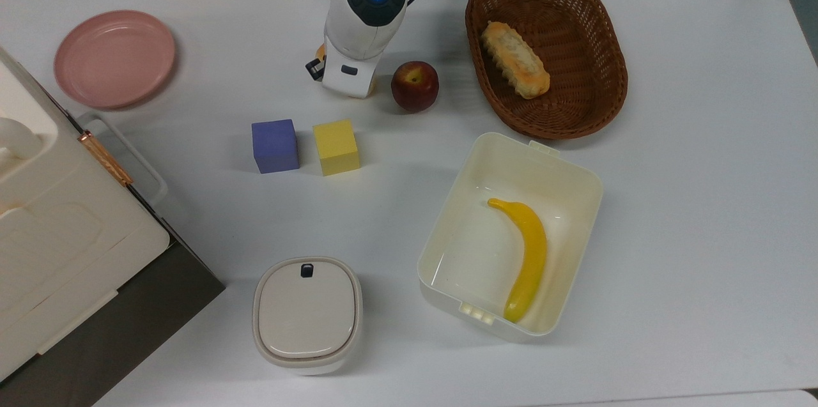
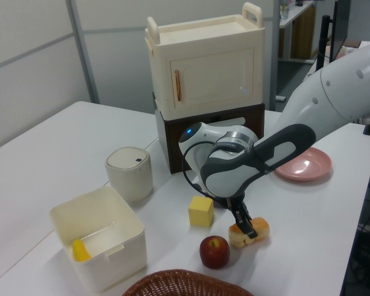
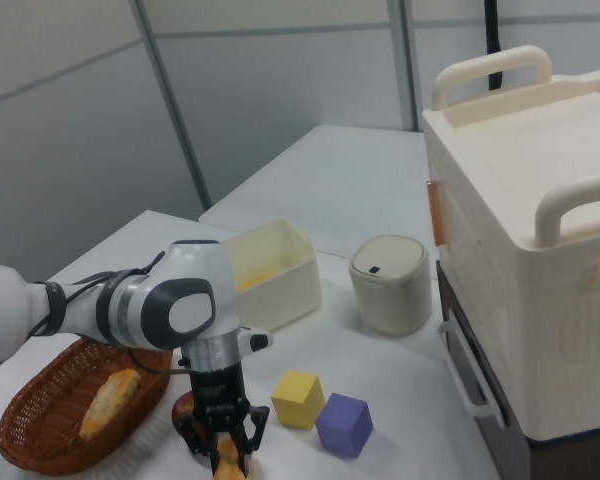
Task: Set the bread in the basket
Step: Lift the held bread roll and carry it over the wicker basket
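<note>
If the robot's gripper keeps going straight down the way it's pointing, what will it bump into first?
The bread. The gripper points down at the table, and its fingers already sit on either side of the bun, so it would likely press on the bread first, then the table under it.

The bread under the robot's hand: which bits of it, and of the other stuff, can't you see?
- Left view: the gripper covers the middle of the bread.
- Top view: the arm hides nearly all of the bread.
- Right view: the bottom edge cuts the bread off.
- Left view: the bottom edge cuts off the basket, so what is inside it is out of sight.
</note>
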